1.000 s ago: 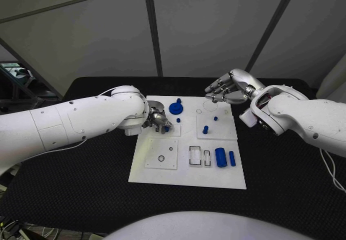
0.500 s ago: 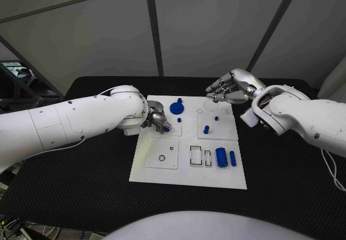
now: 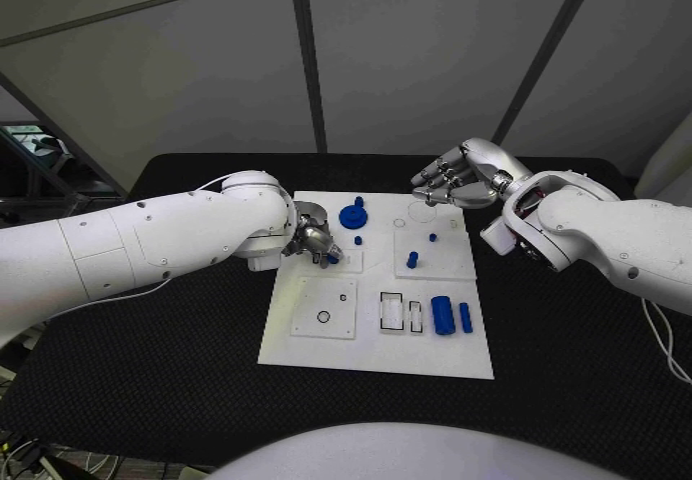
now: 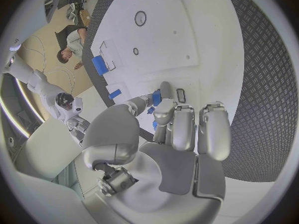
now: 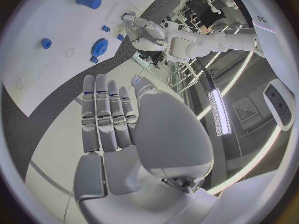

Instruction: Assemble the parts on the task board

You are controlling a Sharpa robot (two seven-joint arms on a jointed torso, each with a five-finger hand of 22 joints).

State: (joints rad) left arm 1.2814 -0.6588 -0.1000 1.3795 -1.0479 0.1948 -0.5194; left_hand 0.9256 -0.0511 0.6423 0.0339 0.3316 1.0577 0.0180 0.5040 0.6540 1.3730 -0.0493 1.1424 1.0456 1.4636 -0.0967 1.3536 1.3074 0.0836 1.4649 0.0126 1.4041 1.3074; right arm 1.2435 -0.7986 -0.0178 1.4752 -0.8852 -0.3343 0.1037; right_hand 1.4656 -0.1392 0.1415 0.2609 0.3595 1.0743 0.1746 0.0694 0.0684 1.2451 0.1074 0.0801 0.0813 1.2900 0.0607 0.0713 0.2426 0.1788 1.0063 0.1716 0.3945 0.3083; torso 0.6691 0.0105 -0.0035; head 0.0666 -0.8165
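Note:
The white task board (image 3: 372, 345) lies mid-table. My left hand (image 3: 313, 243) hovers over its far left section and pinches a small blue part (image 3: 333, 257) between thumb and finger; the left wrist view shows that part (image 4: 155, 98) at the fingertips. My right hand (image 3: 453, 180) is open with its fingers stretched out, above the board's far right corner, and holds nothing (image 5: 115, 119). On the board are a blue gear (image 3: 353, 214), a small peg (image 3: 358, 240), a taller peg (image 3: 411, 259), a thick blue cylinder (image 3: 441, 315) and a thin blue bar (image 3: 464, 317).
The black table (image 3: 159, 350) surrounds the board. The near left section carries a small black ring (image 3: 322, 317), and rectangular slots (image 3: 391, 310) sit beside the cylinder. A circular recess (image 3: 420, 212) lies under my right hand's fingers.

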